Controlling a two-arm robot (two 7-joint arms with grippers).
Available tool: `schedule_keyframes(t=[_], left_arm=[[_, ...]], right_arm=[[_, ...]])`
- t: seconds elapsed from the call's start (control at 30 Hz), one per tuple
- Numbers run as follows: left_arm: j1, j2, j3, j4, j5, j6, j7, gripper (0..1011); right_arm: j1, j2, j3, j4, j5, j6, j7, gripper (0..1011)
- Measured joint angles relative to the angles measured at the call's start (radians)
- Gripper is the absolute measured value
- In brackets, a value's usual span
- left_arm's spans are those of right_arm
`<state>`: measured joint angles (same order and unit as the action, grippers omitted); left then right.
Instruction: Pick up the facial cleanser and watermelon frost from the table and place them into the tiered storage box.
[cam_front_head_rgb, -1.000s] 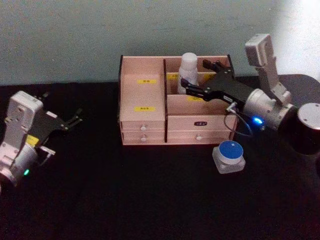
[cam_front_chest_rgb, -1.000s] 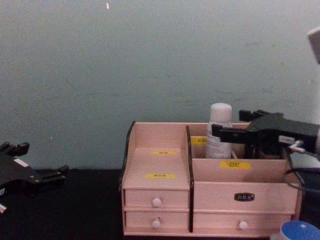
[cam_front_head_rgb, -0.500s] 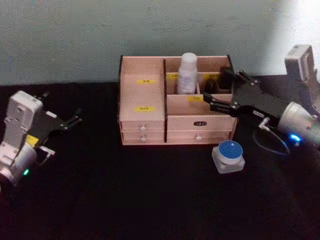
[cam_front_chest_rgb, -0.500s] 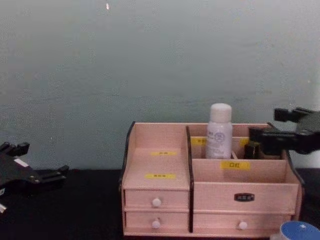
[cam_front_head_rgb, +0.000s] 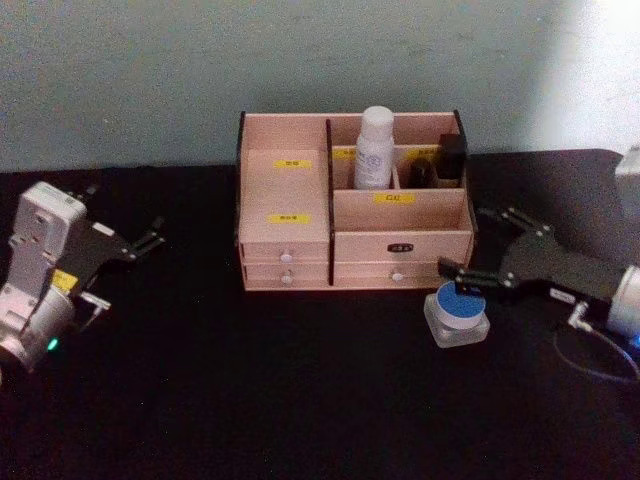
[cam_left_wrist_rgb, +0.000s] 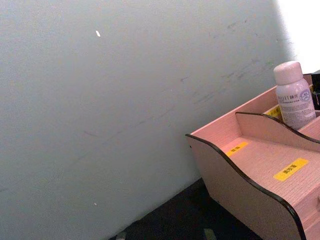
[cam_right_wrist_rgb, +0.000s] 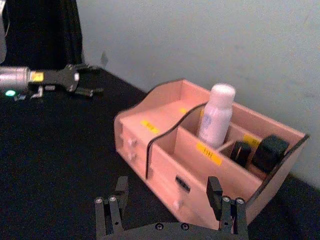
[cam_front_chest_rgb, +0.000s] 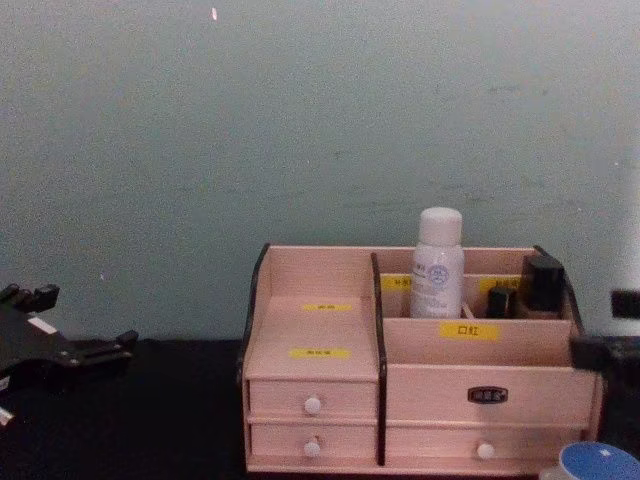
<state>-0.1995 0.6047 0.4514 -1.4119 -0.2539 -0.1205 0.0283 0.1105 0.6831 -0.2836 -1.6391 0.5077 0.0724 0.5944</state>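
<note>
The tiered storage box (cam_front_head_rgb: 288, 238) stands at the table's back middle, also in the chest view (cam_front_chest_rgb: 320, 400) and right wrist view (cam_right_wrist_rgb: 165, 150). A white bottle (cam_front_head_rgb: 373, 148) with a printed label stands upright in a rear compartment, free of both grippers. A squat clear jar with a blue lid (cam_front_head_rgb: 457, 312) sits on the table in front of the box's right corner. I cannot tell which of the two is the cleanser. My right gripper (cam_front_head_rgb: 462, 240) hovers open just right of the jar and shows in its own wrist view (cam_right_wrist_rgb: 167, 200). My left gripper (cam_front_head_rgb: 152, 232) rests open at far left.
Two small dark items (cam_front_head_rgb: 443, 160) stand in the box's rear right compartment. A pale wall (cam_front_chest_rgb: 300, 120) rises close behind the box. The black table (cam_front_head_rgb: 260, 400) stretches wide in front and to the left.
My right gripper drew back out of the box and dropped right and forward to beside the blue-lidded jar. The bottle stays standing. The left arm is still.
</note>
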Motion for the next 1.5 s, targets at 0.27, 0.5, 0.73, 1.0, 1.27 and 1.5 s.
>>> schedule_keyframes(t=[0.27, 0.5, 0.73, 1.0, 1.27, 1.5], left_arm=[[0.0, 0.0, 0.0, 0.0, 0.0, 0.0, 0.0, 1001], [0.0, 0.0, 0.0, 0.0, 0.0, 0.0, 0.0, 1001], [0.0, 0.0, 0.0, 0.0, 0.0, 0.0, 0.0, 1001], [0.0, 0.0, 0.0, 0.0, 0.0, 0.0, 0.0, 1001], [0.0, 0.0, 0.0, 0.0, 0.0, 0.0, 0.0, 1001], [0.0, 0.0, 0.0, 0.0, 0.0, 0.0, 0.0, 1001]], right_arm=[[-0.059, 0.067, -0.006, -0.041, 0.03, 0.056, -0.009, 1002], [-0.073, 0.086, -0.023, -0.045, 0.024, 0.083, -0.041, 1002], [-0.067, 0.084, -0.038, -0.028, 0.018, 0.105, -0.059, 1002], [-0.045, 0.067, -0.048, 0.002, 0.021, 0.138, -0.076, 1003], [-0.021, 0.053, -0.059, 0.027, 0.03, 0.161, -0.085, 1002], [0.0, 0.046, -0.071, 0.045, 0.028, 0.169, -0.09, 1002]])
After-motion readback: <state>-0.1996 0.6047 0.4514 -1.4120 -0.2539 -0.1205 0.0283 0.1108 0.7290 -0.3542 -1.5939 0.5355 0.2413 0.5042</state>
